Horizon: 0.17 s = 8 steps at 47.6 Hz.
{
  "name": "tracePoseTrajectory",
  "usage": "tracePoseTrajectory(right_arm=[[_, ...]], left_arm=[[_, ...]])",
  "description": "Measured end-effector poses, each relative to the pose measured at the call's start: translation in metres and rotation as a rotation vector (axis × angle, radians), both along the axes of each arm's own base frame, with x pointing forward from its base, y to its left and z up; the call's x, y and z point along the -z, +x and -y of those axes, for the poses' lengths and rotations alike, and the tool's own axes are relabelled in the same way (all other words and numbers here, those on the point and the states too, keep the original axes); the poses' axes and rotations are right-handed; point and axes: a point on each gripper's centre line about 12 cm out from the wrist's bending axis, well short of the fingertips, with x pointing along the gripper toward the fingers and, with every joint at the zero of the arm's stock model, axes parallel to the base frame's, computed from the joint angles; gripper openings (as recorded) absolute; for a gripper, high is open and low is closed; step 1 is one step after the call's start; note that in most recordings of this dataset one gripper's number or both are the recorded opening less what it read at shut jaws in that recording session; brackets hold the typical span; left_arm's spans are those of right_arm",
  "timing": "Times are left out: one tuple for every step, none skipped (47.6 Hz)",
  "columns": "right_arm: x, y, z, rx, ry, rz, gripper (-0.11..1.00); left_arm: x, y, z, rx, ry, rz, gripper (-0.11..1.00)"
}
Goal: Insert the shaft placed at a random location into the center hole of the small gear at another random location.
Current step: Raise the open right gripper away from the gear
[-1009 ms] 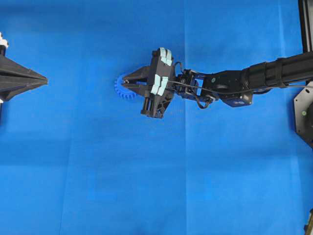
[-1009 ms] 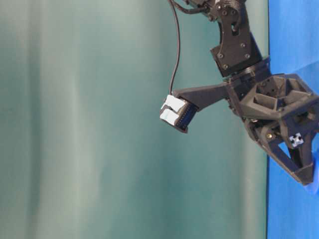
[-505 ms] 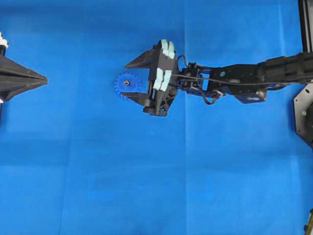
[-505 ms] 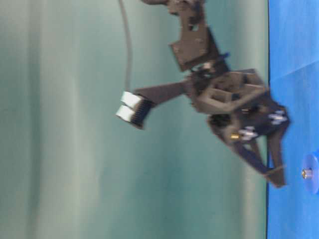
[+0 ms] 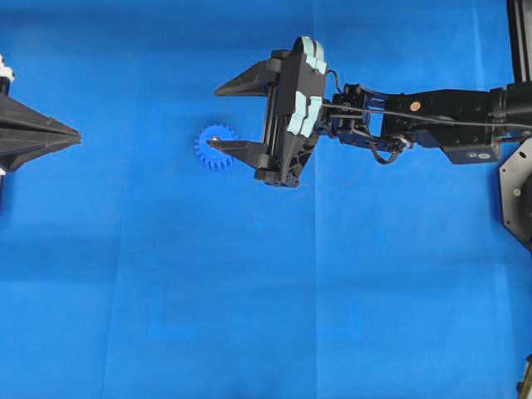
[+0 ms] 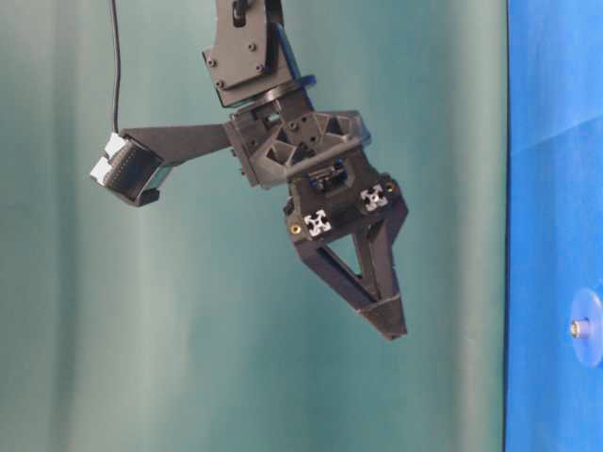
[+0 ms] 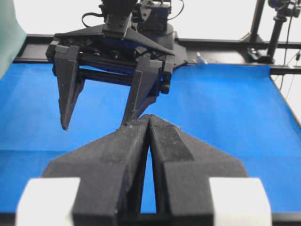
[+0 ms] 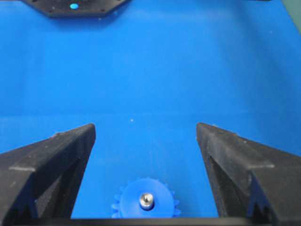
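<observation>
Right pincer (image 5: 218, 116) hung wide open & empty, raised above small gear (image 5: 215, 148). Gear lay flat on blue table (image 5: 249, 291) w/ shaft (image 8: 146, 199) upright in center hole. Left pincer (image 5: 75, 135) closed, empty, well apart at edge.

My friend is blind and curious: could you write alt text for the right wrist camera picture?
A small blue gear lies flat on a blue mat, with a silvery shaft standing in its center. The right end effector is above it, wide open, its two black fingers framing the picture.
</observation>
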Motion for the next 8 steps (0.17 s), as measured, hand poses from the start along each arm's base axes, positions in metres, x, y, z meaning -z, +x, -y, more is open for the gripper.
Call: tracePoseTrajectory(right_arm=[[-0.0005, -0.0002, -0.0001, -0.001, -0.001, 0.000, 0.76], [0.0001, -0.0005, -0.0001, -0.001, -0.001, -0.002, 0.76], [0.0001, -0.0005, -0.0001, -0.001, -0.001, -0.002, 0.76], [0.0001, -0.0004, -0.0008, -0.003, -0.001, -0.002, 0.76], [0.0001, -0.0004, -0.0007, -0.002, 0.000, -0.001, 0.76], [0.0007, -0.0003, -0.0007, -0.002, 0.000, -0.003, 0.76], [0.0007, -0.0002, -0.0014, -0.004, -0.001, -0.003, 0.76], [0.0009, -0.0002, -0.0015, -0.004, 0.001, -0.004, 0.76]], left_arm=[[0.0000, 0.0000, 0.0000, 0.000, -0.002, 0.000, 0.00], [-0.0006, 0.0001, 0.0000, 0.000, -0.002, 0.002, 0.00], [0.0000, 0.0000, 0.0000, 0.000, -0.002, 0.000, 0.00], [0.0000, 0.0000, 0.0000, 0.000, 0.000, 0.000, 0.00], [0.0000, 0.0000, 0.0000, 0.000, -0.002, 0.000, 0.00], [0.0000, 0.0000, 0.0000, 0.000, -0.002, 0.000, 0.00], [0.0000, 0.0000, 0.0000, 0.000, -0.002, 0.000, 0.00], [0.0000, 0.0000, 0.0000, 0.000, 0.000, 0.000, 0.00]])
